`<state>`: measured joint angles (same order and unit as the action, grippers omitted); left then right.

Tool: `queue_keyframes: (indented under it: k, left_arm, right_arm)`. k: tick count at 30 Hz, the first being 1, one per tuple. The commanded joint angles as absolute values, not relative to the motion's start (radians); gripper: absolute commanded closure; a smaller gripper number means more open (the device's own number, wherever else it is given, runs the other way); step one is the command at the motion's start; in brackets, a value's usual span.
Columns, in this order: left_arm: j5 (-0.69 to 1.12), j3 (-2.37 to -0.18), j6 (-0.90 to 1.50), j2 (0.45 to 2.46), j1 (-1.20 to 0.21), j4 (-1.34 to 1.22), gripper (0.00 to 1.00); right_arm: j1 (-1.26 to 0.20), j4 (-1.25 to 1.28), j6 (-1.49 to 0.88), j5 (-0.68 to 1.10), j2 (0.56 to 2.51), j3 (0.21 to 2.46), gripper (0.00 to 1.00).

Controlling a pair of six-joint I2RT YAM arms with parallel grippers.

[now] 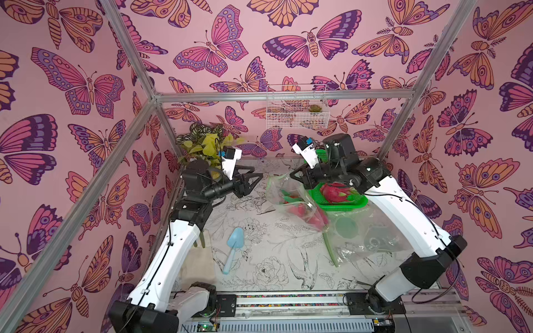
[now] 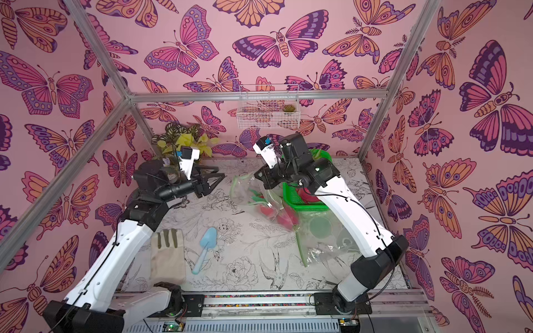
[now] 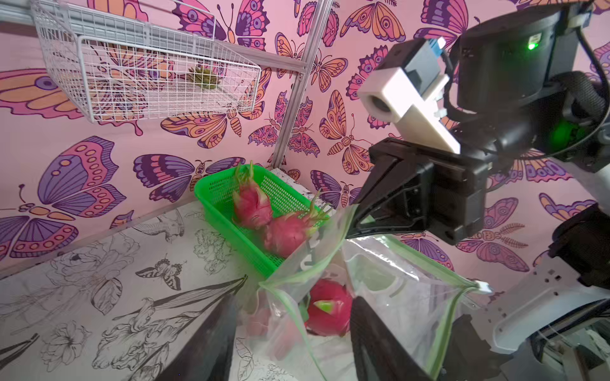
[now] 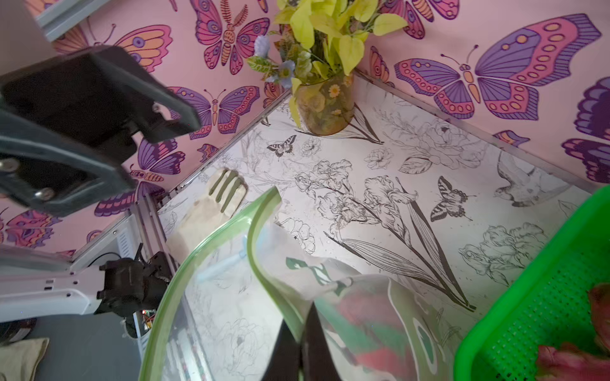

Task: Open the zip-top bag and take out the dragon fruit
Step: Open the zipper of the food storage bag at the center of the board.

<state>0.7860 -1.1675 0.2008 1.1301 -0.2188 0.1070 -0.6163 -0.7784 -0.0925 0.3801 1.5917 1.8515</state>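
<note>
The clear zip-top bag [image 1: 288,199] with a green zip rim stands mid-table, its mouth held up and open. My right gripper [image 4: 302,330] is shut on the bag's rim, as both top views show [image 1: 294,174]. Inside the bag lies a magenta dragon fruit [image 3: 330,306], with more pink blurred through the film [image 1: 302,210]. My left gripper [image 3: 290,343] is open just left of the bag mouth [image 1: 258,176], and a fold of the rim hangs between its fingers [image 3: 204,339] in the left wrist view. Two dragon fruits [image 3: 252,204] [image 3: 290,231] sit in the green basket [image 3: 214,194].
A second clear bag [image 1: 363,233] lies crumpled by the right arm, its green zip rim along its left edge. A blue trowel [image 1: 233,248] and a glove [image 2: 167,253] lie front left. A vase of leaves [image 1: 207,147] fills the back left corner. A wire basket [image 1: 297,112] hangs on the back wall.
</note>
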Motion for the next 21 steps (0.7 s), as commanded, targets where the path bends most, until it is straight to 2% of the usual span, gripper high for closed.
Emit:
queue_keyframes:
  k: [1,6,12,21]
  left_arm:
    - [0.791,-1.194,0.237,1.141,-0.248,0.195,0.46]
    - [0.758,-1.238,0.239,1.200,-0.321,0.314,0.52]
    - [0.637,-1.329,0.166,1.262,-0.419,0.545,0.52]
    - [0.477,-1.359,0.166,1.353,-0.427,0.714,0.54]
  right_arm:
    - [-0.627,-0.671,-0.168,0.318,1.610,1.857,1.00]
    - [-0.646,-0.591,-0.234,0.280,1.623,1.791,1.00]
    - [-0.664,-0.517,-0.294,0.269,1.656,1.737,1.00]
    - [-0.666,-0.470,-0.342,0.275,1.657,1.717,1.00]
